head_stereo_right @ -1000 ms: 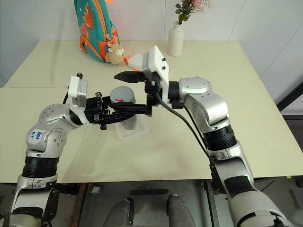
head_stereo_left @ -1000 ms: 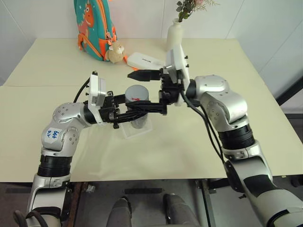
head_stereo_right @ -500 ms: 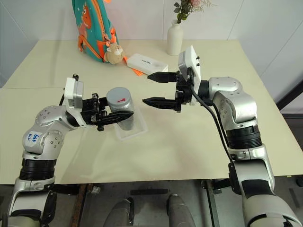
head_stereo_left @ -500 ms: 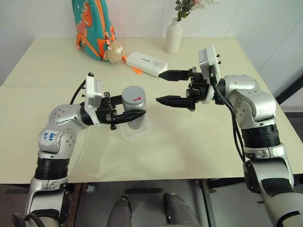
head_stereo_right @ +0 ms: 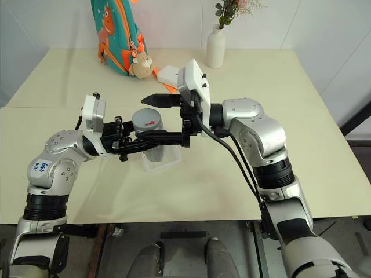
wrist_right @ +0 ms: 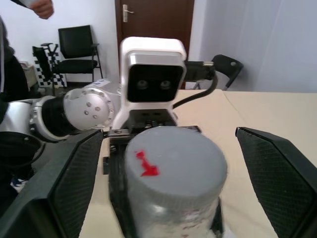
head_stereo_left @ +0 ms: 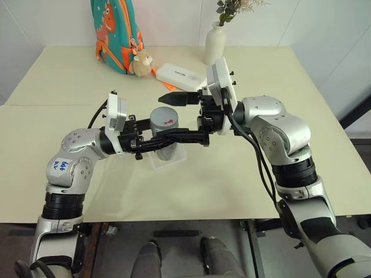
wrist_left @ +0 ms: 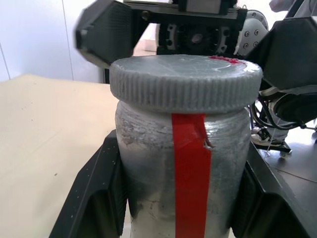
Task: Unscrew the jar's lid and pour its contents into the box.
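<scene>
The jar [head_stereo_left: 166, 143] is pinched upright above the box [head_stereo_left: 168, 160] by the left gripper [head_stereo_left: 157, 142], its lid [head_stereo_left: 165, 117] bracketed untouched between the spread fingers [head_stereo_left: 174, 98] of the right gripper [head_stereo_left: 177, 117].

My matt black plastic fingers [wrist_left: 99, 193] press a clear jar [wrist_left: 181, 173], its wall cloudy and scuffed under a smooth red tape strip. Its lid [wrist_left: 185, 82] is matt grey with a ribbed rim. The table [head_stereo_left: 232, 174] looks smooth and matt.
</scene>
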`<action>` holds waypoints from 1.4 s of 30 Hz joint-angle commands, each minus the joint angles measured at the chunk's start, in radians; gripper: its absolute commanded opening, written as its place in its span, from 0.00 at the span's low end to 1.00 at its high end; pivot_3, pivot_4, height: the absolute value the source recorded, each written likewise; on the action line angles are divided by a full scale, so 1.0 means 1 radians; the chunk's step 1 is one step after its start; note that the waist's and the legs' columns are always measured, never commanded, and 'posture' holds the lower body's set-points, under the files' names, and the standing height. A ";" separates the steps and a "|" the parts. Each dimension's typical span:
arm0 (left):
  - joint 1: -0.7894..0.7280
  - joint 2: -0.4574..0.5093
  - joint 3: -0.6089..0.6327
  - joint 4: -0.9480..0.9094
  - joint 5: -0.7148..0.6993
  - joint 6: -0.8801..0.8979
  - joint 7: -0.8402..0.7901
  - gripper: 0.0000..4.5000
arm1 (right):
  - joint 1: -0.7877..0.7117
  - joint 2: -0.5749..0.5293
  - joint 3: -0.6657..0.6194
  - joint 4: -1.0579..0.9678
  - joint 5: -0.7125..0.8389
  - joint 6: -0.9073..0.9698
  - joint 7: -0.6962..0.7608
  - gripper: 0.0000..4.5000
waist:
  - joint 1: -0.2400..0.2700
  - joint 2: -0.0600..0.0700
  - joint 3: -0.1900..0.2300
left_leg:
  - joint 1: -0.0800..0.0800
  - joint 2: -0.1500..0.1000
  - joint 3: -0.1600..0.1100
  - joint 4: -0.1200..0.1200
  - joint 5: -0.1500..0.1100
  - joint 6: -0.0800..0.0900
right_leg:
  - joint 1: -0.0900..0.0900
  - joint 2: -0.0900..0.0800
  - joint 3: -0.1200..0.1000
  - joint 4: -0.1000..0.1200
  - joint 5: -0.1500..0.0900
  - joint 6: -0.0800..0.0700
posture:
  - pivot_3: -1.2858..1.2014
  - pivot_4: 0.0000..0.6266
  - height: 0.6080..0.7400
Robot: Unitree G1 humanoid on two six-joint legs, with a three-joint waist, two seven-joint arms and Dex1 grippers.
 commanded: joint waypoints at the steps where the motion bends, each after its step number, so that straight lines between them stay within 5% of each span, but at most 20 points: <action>1: -0.024 -0.007 0.002 -0.041 -0.018 -0.010 -0.006 0.49 | -0.047 0.043 0.005 0.034 -0.028 -0.044 -0.027 1.00 | -0.002 0.000 0.000 | 0.000 0.000 0.000 0.000 0.000 0.000 | 0.000 0.000 0.000 0.000 0.000 0.000 | 0.52 0.24 1.00; 10: -0.027 -0.018 0.000 -0.046 -0.007 -0.037 -0.009 0.49 | -0.062 0.051 -0.015 0.112 -0.043 -0.060 -0.015 1.00 | 0.002 0.000 0.000 | 0.000 0.000 -0.001 0.000 0.000 0.000 | 0.000 0.001 0.000 0.000 0.000 0.000 | 0.52 0.24 1.00; 28: -0.012 -0.008 0.025 -0.032 0.004 -0.088 -0.034 0.49 | -0.052 -0.212 -0.146 0.287 -0.036 -0.084 0.081 1.00 | -0.003 0.001 0.001 | -0.001 0.000 0.000 -0.001 0.000 0.000 | 0.000 0.001 0.001 -0.003 0.000 0.000 | 0.52 0.24 1.00; 42: -0.028 -0.017 0.011 0.001 0.016 -0.140 -0.031 0.49 | -0.028 -0.066 -0.122 -0.028 0.136 0.131 0.017 1.00 | -0.013 0.002 0.002 | 0.000 0.001 0.000 -0.001 0.000 0.000 | 0.000 0.001 0.001 -0.001 0.000 0.000 | 0.52 0.24 1.00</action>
